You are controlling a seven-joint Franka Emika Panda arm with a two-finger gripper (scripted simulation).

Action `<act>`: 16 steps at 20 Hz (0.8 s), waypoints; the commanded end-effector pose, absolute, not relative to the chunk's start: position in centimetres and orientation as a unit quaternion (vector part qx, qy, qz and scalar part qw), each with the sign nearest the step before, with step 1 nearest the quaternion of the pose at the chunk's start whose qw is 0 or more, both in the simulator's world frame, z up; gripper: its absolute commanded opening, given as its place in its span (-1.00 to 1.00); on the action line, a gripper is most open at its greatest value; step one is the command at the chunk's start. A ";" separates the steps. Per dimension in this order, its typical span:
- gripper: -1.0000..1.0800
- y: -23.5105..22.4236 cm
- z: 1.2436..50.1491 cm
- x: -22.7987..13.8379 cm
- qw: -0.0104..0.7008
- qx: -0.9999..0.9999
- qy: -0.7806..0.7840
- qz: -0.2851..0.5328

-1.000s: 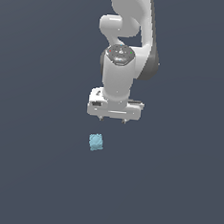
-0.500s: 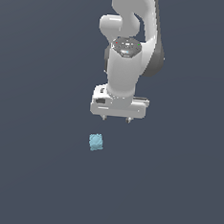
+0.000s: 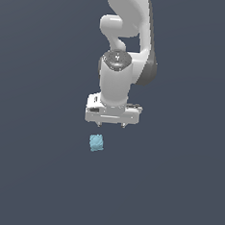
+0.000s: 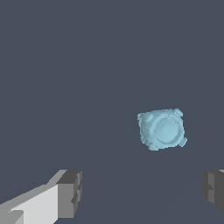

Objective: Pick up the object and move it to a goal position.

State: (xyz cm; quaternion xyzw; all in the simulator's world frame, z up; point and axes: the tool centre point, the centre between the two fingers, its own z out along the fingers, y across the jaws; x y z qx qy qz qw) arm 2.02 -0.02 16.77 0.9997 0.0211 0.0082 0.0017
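Object [image 4: 162, 129] – pale blue, lumpy, matt plastic look, tool [image 3: 112, 125] – smooth white shell, grey pads [image 4: 70, 192]

The pincer [image 3: 111, 124] has shifted toward the exterior view's left, nearer the object [image 3: 96, 143].

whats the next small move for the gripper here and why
Probably shift the gripper toward the exterior view's left and lower it over the light-blue object. Its fingers are spread wide with nothing between them, and in the wrist view the object sits off-centre, nearer one finger, so it isn't lined up for a grasp yet.
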 end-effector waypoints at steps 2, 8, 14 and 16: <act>0.92 -1.5 15.0 2.7 0.002 0.999 0.040 0.006; 0.92 -4.4 11.5 3.8 0.001 0.997 0.076 0.002; 0.92 -6.1 9.5 4.2 0.000 0.995 0.096 0.000; 0.92 -6.3 9.1 4.3 0.000 0.995 0.100 0.000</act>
